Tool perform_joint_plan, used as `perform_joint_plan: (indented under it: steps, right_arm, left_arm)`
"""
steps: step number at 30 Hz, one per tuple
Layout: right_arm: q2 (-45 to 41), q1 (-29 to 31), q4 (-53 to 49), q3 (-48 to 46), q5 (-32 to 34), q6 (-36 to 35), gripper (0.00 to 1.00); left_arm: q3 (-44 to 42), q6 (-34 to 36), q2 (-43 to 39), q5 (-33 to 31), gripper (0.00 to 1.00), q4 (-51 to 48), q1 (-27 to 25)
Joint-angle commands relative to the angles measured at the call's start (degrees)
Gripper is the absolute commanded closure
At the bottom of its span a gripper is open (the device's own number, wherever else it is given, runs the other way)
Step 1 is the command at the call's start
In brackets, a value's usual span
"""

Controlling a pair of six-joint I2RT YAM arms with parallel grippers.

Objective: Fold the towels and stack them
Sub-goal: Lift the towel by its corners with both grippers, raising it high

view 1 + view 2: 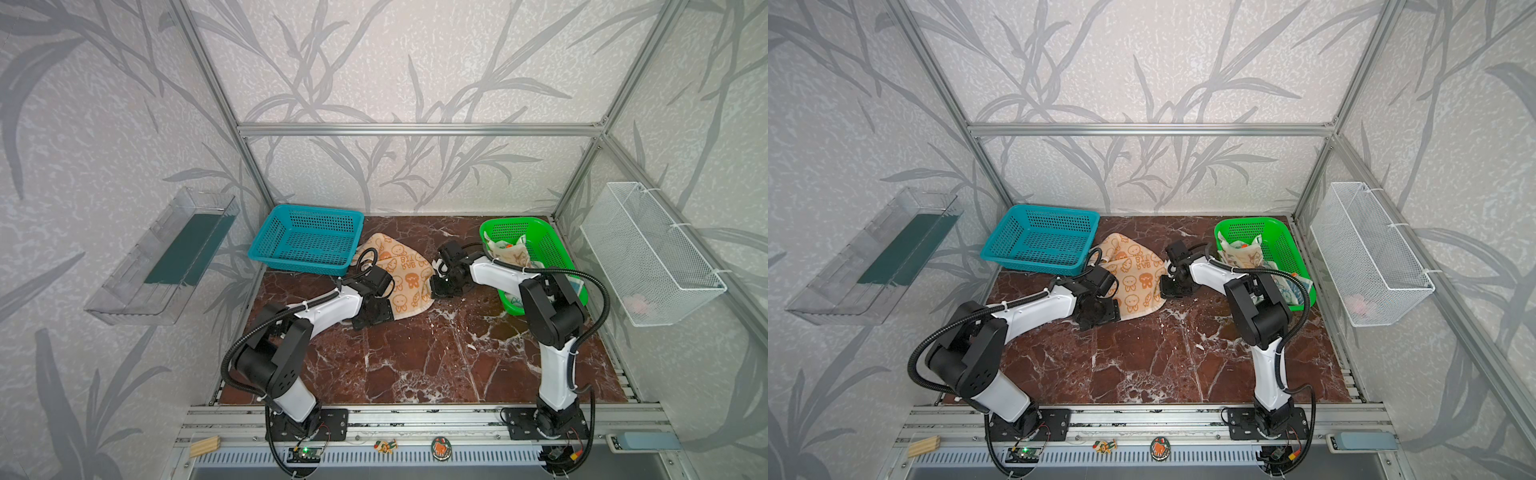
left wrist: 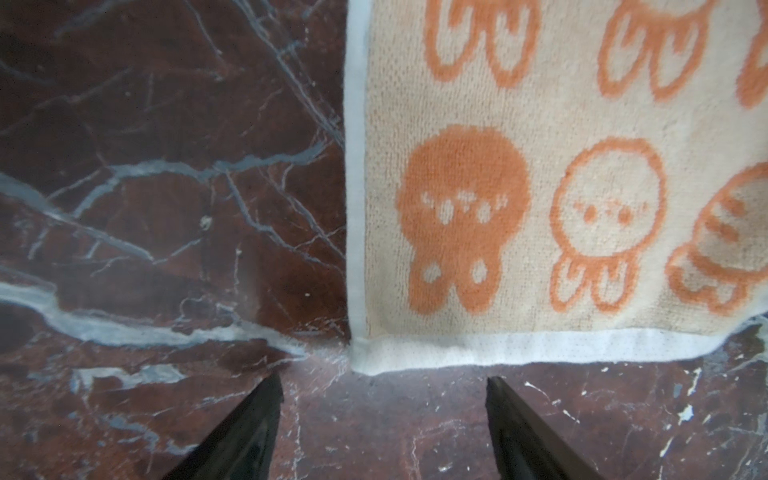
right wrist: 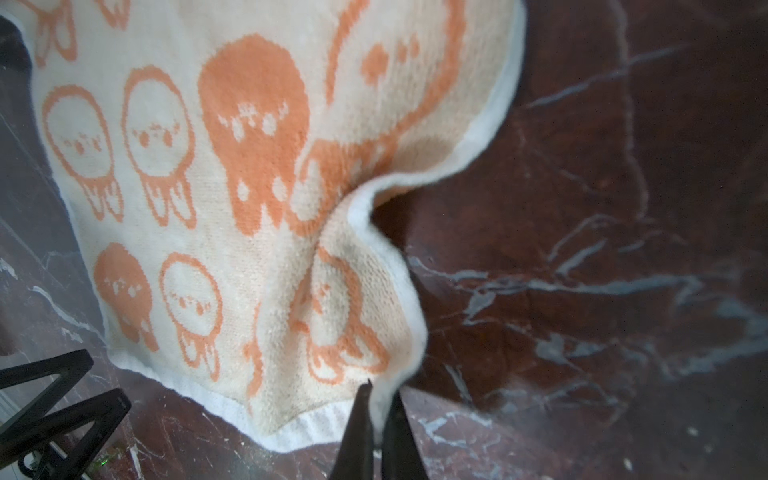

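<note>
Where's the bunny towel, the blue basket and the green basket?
bunny towel (image 1: pixel 409 280): in a top view, its patterned middle.
blue basket (image 1: pixel 309 245): in a top view, its bare mesh floor.
green basket (image 1: pixel 552 249): in a top view, its right wall.

Lab robot cell: aluminium frame (image 1: pixel 419 129), leaf-print panels (image 1: pixel 415 62), marble-look tabletop (image 1: pixel 415 365).

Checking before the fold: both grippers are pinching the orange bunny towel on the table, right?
No. Only the right gripper is pinching the orange bunny towel on the table; the left wrist view shows the left gripper open, short of its corner.
</note>
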Motion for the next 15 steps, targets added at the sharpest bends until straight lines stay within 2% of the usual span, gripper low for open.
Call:
perform_joint_plan:
  steps: [1, 6, 15]
  right_arm:
    - [-1.13, 0.04, 0.03, -0.92, -0.69, -0.4, 0.99]
    - [-1.35, 0.1, -0.73, -0.58, -0.63, -1.41, 0.99]
    - [-1.2, 0.07, -0.03, -0.5, -1.16, -1.46, 1.0]
  left_arm:
    - [-1.0, -0.91, 1.53, 0.02, 0.28, 1.08, 0.24]
    - [-0.2, -0.94, 3.68, 0.24, 0.31, 1.93, 0.72]
    - [0.18, -0.36, 5.69, -0.18, 0.53, 2.02, 0.88]
